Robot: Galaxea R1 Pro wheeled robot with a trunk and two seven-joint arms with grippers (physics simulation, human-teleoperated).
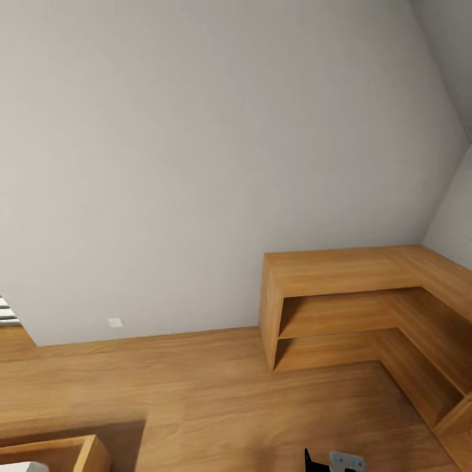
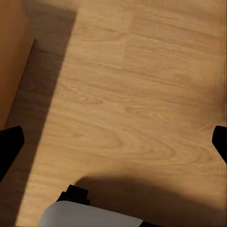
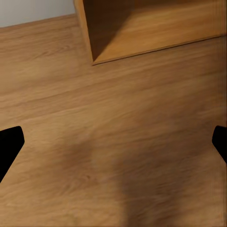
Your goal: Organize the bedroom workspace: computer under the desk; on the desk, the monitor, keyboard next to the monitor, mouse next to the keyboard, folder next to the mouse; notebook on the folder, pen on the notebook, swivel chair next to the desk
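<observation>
**Robot facing a bare wall and low wooden shelving, both grippers spread over open floor**

From the head view, a plain pale wall (image 1: 216, 164) takes up most of the scene, meeting a wood-plank floor (image 1: 216, 393) along a slanted baseline. A small white wall socket (image 1: 116, 322) sits just above that line toward the left. At the right stands low wooden shelving (image 1: 347, 308), L-shaped: its long run lies along the wall, then it turns at the corner and comes forward along the right-hand wall. It has a flat top and two open shelf levels facing the room. At the lower left, the corner of another wooden box-like unit (image 1: 72, 452) juts in, open at the top, with a dark shadow on the floor beside it. Between this unit and the shelving the floor lies open and wide.

None of the task's things can be made out in these pictures, so their place and heading cannot be told.

The left gripper (image 2: 113, 142) has its two black fingertips (image 2: 9, 144) far apart at the picture's sides, nothing between them; under it are floorboards, a wooden panel edge (image 2: 12, 56) and a white and black part of the robot (image 2: 90, 215). The right gripper (image 3: 113, 144) is likewise spread wide and holds nothing, over bare planks near the shelving's lower corner (image 3: 92, 56).
</observation>
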